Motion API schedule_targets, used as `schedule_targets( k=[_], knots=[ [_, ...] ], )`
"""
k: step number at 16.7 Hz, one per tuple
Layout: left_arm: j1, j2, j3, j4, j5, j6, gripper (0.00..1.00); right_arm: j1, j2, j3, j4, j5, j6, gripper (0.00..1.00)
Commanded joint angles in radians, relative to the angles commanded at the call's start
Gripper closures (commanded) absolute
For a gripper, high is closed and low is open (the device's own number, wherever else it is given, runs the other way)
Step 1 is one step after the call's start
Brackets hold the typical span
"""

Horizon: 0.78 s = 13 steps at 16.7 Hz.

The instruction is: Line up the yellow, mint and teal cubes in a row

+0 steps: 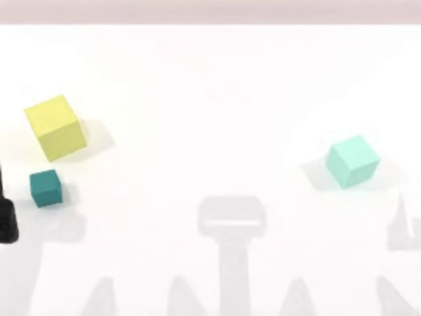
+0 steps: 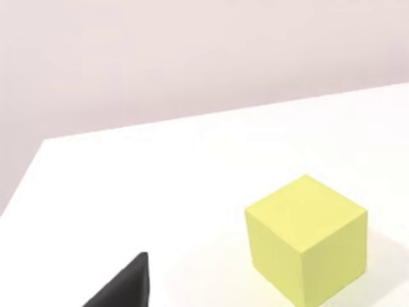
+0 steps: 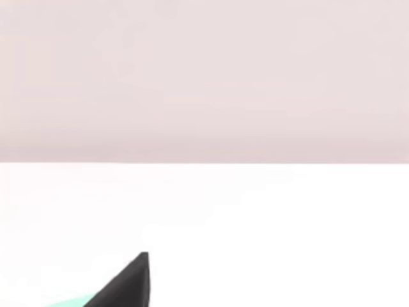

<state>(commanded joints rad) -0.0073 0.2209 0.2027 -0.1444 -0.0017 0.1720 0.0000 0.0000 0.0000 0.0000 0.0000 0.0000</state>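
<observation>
On white table (image 1: 210, 99), matte yellow cube (image 1: 56, 127), teal cube (image 1: 45, 187); mint cube (image 1: 352, 160)

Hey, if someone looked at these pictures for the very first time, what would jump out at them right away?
Three coloured cubes on a white table: the big yellow cube sits at the top view's left, with the small teal cube just in front of it, apart from it. The mint cube stands alone far off at the right, so no row exists yet. A dark piece of the left arm shows at the left edge, near the teal cube.

Matte, smooth yellow cube (image 1: 56, 127), mint cube (image 1: 352, 160), teal cube (image 1: 45, 187); matte white table (image 1: 210, 99).
</observation>
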Motion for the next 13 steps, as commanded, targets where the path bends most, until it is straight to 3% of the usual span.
schedule_targets(
  k=[13],
  knots=[
    [-0.043, 1.28, 0.868, -0.703, 0.0, 0.775, 0.0, 0.0, 0.0, 0.0, 0.0, 0.0, 0.0, 0.0]
  ],
)
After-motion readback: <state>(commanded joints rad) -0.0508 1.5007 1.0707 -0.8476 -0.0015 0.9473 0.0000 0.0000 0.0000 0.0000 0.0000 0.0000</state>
